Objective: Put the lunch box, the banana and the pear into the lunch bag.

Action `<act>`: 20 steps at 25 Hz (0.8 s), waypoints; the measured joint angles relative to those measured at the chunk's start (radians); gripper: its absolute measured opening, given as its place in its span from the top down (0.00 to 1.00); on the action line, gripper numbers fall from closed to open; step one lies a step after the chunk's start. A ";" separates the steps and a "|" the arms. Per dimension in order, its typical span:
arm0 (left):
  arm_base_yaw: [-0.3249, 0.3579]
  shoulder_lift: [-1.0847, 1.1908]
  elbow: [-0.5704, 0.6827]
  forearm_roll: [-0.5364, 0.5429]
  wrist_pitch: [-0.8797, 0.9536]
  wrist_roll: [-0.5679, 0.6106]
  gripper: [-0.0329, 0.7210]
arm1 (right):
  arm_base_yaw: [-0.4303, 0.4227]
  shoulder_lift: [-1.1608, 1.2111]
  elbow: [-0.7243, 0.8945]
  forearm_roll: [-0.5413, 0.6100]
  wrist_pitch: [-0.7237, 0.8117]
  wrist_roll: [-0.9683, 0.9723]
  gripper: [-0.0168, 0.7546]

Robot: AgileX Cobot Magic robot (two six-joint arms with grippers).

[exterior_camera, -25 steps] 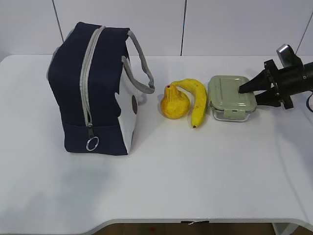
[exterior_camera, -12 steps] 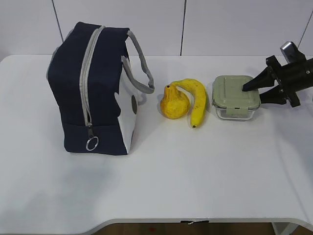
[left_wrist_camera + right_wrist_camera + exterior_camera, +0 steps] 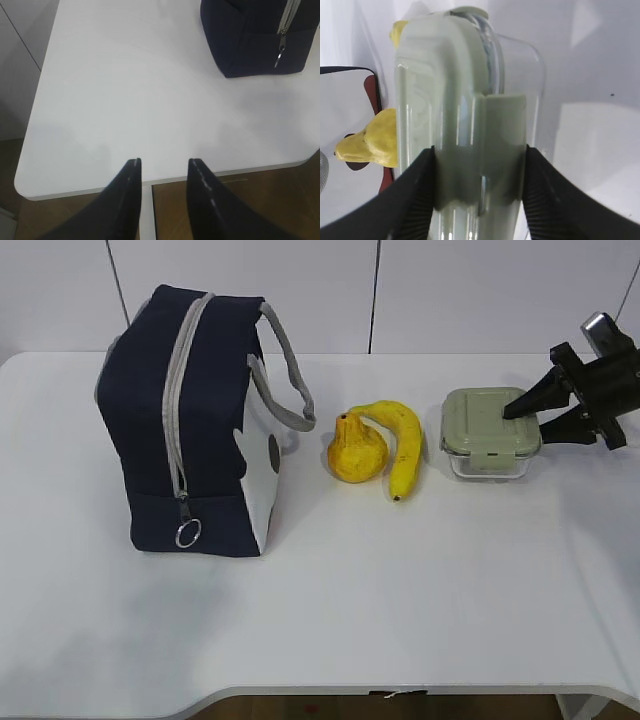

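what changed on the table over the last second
The right gripper has pulled back to the right, dragging the lunch box with it, away from the banana, so the gap between them has widened. Its fingers straddle the box's end. The pear, the banana, the zipped lunch bag and the empty left gripper stayed put.

Arms and jaws, both sides

My right gripper [image 3: 528, 420] reaches in slanting down from the right edge, its jaws clamped on the lunch box [image 3: 488, 430], one above the lid and one below. My left gripper [image 3: 164, 172] hangs apart, its jaws partly spread and empty.
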 joint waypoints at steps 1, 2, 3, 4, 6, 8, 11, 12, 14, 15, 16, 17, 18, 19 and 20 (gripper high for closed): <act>0.000 0.000 0.000 0.000 0.000 0.000 0.64 | 0.000 0.000 0.000 -0.003 0.000 0.001 0.48; 0.000 0.000 0.000 0.000 0.000 0.000 0.64 | 0.000 -0.001 0.000 -0.008 0.000 0.005 0.48; 0.000 0.000 0.000 0.000 0.000 0.000 0.64 | 0.000 -0.005 0.000 -0.011 0.000 0.008 0.48; 0.000 0.000 0.000 0.000 0.000 0.000 0.64 | 0.000 -0.010 0.000 -0.014 0.000 0.010 0.48; 0.000 0.000 0.000 -0.002 0.000 0.000 0.64 | 0.000 -0.023 0.002 -0.015 0.000 0.011 0.48; 0.000 0.000 0.000 -0.002 0.000 0.000 0.64 | 0.008 -0.037 0.002 -0.023 0.000 0.014 0.48; 0.000 0.000 0.000 -0.003 0.000 0.000 0.64 | 0.029 -0.060 0.002 -0.041 0.000 0.019 0.48; 0.000 0.000 0.000 -0.003 0.000 0.000 0.64 | 0.038 -0.067 0.002 -0.046 0.002 0.022 0.48; 0.000 0.000 0.000 -0.003 0.000 0.000 0.64 | 0.052 -0.082 0.002 -0.057 0.004 0.035 0.48; 0.000 0.000 0.000 -0.004 0.000 0.000 0.64 | 0.062 -0.086 0.002 -0.057 0.004 0.039 0.48; 0.000 0.000 0.000 -0.004 0.000 0.000 0.64 | 0.067 -0.093 0.002 -0.059 0.004 0.045 0.48; 0.000 0.000 0.000 -0.004 0.000 0.000 0.64 | 0.075 -0.098 0.002 -0.061 0.005 0.051 0.48; 0.000 0.000 0.000 -0.004 0.000 0.000 0.64 | 0.084 -0.105 0.002 -0.063 0.005 0.057 0.48; 0.000 0.004 0.000 -0.004 0.000 0.000 0.64 | 0.092 -0.108 0.003 -0.064 0.006 0.060 0.48; 0.000 0.008 0.000 -0.004 0.000 0.000 0.64 | 0.101 -0.116 0.006 -0.064 0.006 0.067 0.48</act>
